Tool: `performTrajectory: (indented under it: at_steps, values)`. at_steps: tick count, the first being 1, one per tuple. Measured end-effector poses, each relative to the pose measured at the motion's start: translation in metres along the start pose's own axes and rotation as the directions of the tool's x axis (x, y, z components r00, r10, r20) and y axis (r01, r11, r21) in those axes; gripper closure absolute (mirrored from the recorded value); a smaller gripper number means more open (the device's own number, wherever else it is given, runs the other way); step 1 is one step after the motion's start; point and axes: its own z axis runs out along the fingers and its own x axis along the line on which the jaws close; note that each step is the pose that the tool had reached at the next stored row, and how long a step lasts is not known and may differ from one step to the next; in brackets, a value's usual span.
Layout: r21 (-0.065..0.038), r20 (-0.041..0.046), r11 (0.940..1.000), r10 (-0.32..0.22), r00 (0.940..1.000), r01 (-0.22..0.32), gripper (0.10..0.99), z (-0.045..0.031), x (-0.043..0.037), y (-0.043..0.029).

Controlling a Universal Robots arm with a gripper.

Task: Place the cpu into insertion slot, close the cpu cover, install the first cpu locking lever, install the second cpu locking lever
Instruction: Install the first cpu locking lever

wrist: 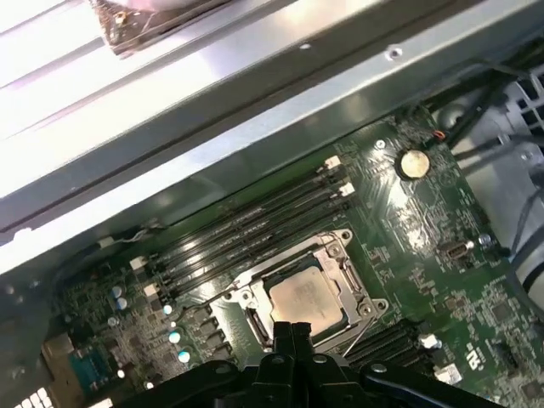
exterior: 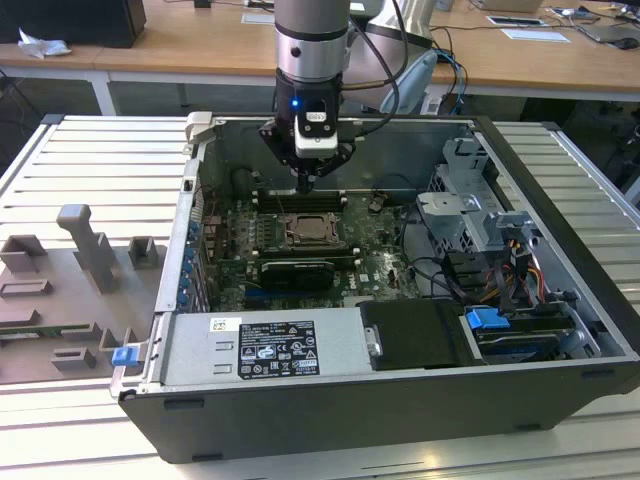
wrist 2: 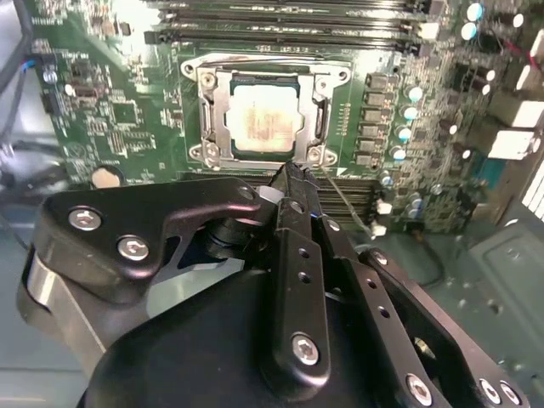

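I see gripper (wrist 2: 293,174) tips pressed together, nothing between, hovering near insertion slot (wrist 2: 340,75); cpu (wrist 2: 263,119) seated, cpu cover (wrist 2: 218,115) down.

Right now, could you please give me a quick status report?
Gripper shut, holding nothing, tips near insertion slot edge. Cpu seated, cpu cover down over it. No obstruction seen.

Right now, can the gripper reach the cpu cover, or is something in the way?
Probably yes: the gripper hangs close above the cpu cover, with nothing between them in the second wrist view.
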Motion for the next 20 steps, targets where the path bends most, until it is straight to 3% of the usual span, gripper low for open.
performTrajectory:
  at_steps: [4, 8, 20]
  values:
    - [0.000, -0.0035, 0.9969, -0.078, 0.9969, 0.078, 0.980, 0.0002, 0.0000, 0.0000]
    - [0.000, -0.0054, 0.9928, -0.120, 0.9928, 0.120, 0.980, 0.0002, 0.0000, 0.0000]
    - [-0.001, -0.0056, 0.9846, -0.175, 0.9845, 0.175, 0.980, 0.0004, 0.0009, -0.0004]
